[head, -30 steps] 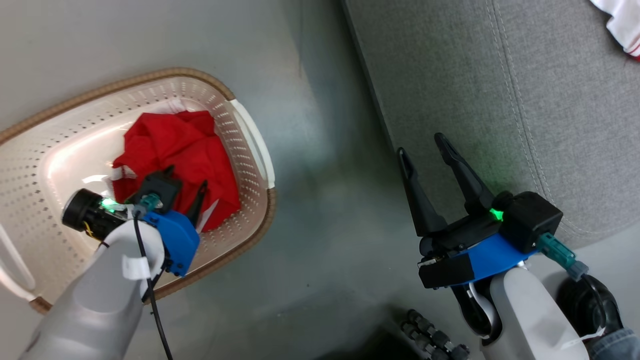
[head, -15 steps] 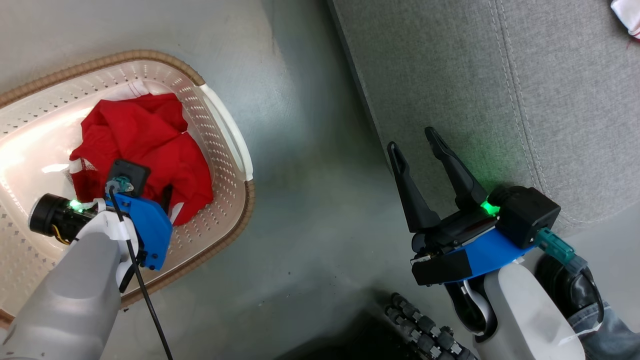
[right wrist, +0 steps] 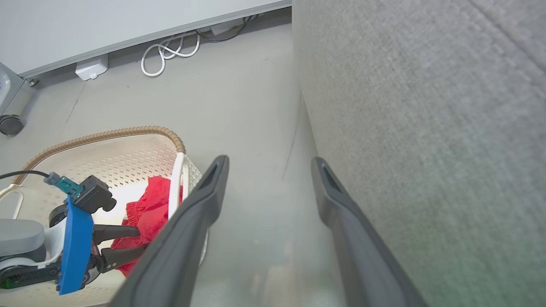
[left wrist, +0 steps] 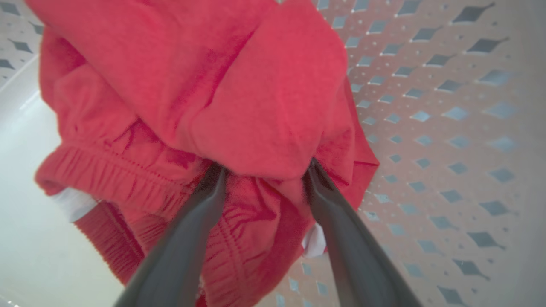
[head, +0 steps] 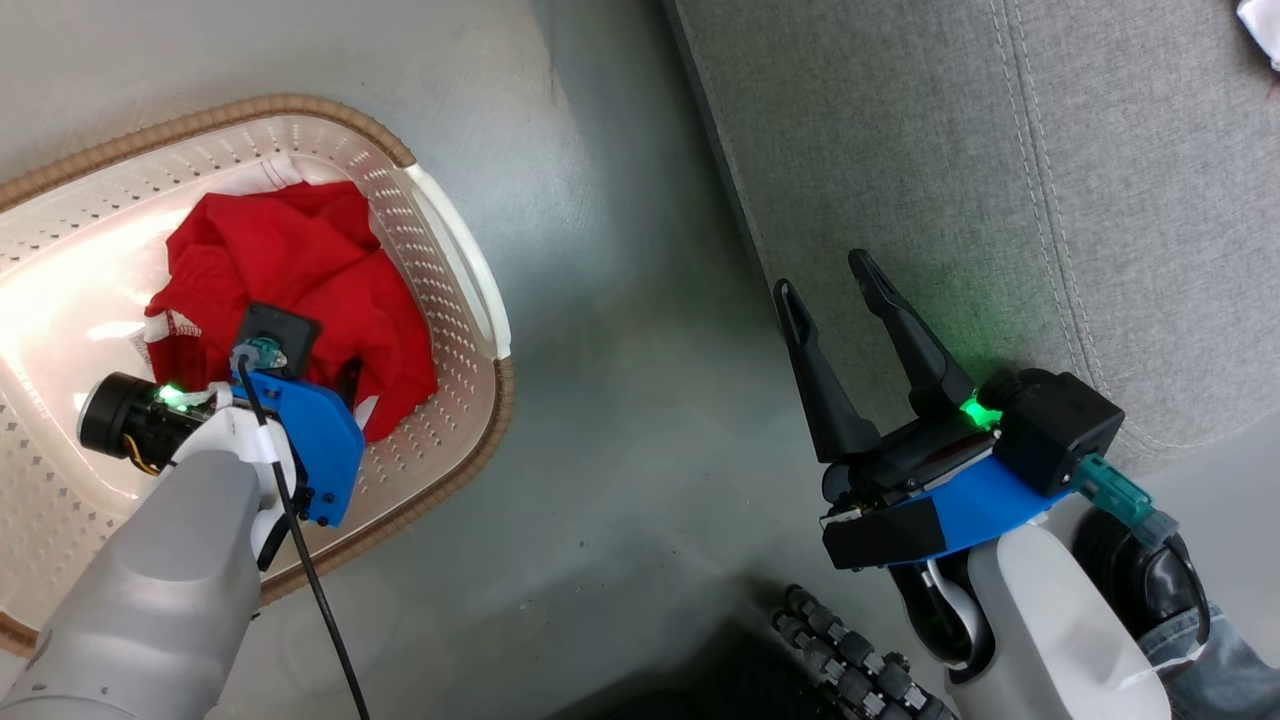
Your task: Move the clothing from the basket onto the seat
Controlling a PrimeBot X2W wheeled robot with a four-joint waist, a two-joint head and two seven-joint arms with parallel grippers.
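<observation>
The clothing (head: 290,255), crumpled red fabric with white trim, lies in the cream perforated basket (head: 300,105) on the floor at the left. My left gripper (left wrist: 264,168) is open and pushed down into it. Its fingers (left wrist: 192,230) straddle a fold beside a gathered waistband, and their tips are buried in cloth. In the right wrist view the left gripper (right wrist: 140,239) is seen inside the basket (right wrist: 102,136) at the clothing (right wrist: 147,204). My right gripper (head: 825,278) stands open and empty over the floor at the edge of the grey seat (head: 1000,150). A white and red garment (head: 1262,15) lies on the seat's far corner.
Grey floor runs between the basket and the seat (right wrist: 426,106). Along the wall lie white cables (right wrist: 170,47), a small white box (right wrist: 91,68) and a caster wheel (right wrist: 9,124). A black wheel with rollers shows on my base.
The head camera has swung, shifting the whole picture. My left gripper has sunk a little further into the red clothing. The right gripper has kept its pose.
</observation>
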